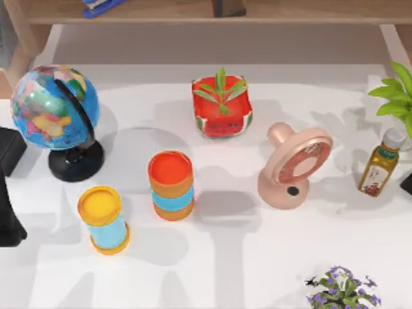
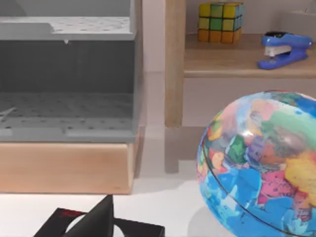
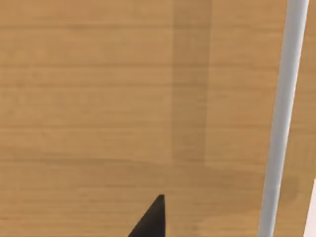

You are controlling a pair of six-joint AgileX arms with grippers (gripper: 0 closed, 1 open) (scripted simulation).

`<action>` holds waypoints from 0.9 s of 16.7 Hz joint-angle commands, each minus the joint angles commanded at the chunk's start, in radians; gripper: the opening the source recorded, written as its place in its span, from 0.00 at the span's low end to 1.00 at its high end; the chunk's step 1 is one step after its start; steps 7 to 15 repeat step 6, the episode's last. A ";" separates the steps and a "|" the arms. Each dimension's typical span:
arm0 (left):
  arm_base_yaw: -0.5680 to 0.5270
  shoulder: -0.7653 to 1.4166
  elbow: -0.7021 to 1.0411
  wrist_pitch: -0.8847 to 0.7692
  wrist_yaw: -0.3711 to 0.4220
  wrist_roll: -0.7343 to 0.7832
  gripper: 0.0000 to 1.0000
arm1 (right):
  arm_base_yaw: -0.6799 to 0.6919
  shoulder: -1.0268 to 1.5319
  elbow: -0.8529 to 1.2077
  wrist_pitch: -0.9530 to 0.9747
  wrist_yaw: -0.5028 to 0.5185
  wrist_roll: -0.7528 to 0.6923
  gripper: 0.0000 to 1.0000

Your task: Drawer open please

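Observation:
In the right wrist view, a light wooden front point(image 3: 98, 98) stands very near, with a pale bar point(image 3: 282, 118) running along it. This looks like the drawer's face and its handle. A dark part of my right gripper point(image 3: 150, 219) points at the wood, some way to one side of the bar. In the top view, my right arm point(image 1: 407, 183) shows as a small black piece at the table's right edge. My left arm point(image 1: 9, 193) is parked at the table's left edge. A dark part of the left gripper point(image 2: 98, 219) is near the globe point(image 2: 261, 163).
On the white table stand a globe point(image 1: 55, 109), two stacked-colour cups point(image 1: 104, 219) point(image 1: 171, 185), a watermelon pot with a plant point(image 1: 221, 106), a pink fan point(image 1: 295, 166) and an oil bottle point(image 1: 381, 162). A wooden shelf point(image 2: 247, 61) behind holds a puzzle cube point(image 2: 219, 19) and a blue stapler point(image 2: 284, 48).

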 joint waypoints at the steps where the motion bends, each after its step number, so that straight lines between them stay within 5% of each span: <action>1: 0.000 0.000 0.000 0.000 0.000 0.000 1.00 | 0.000 0.000 0.000 0.000 0.000 0.000 1.00; 15: 0.000 0.000 0.000 0.000 0.000 0.000 1.00 | 0.000 0.000 0.000 0.000 0.000 0.000 1.00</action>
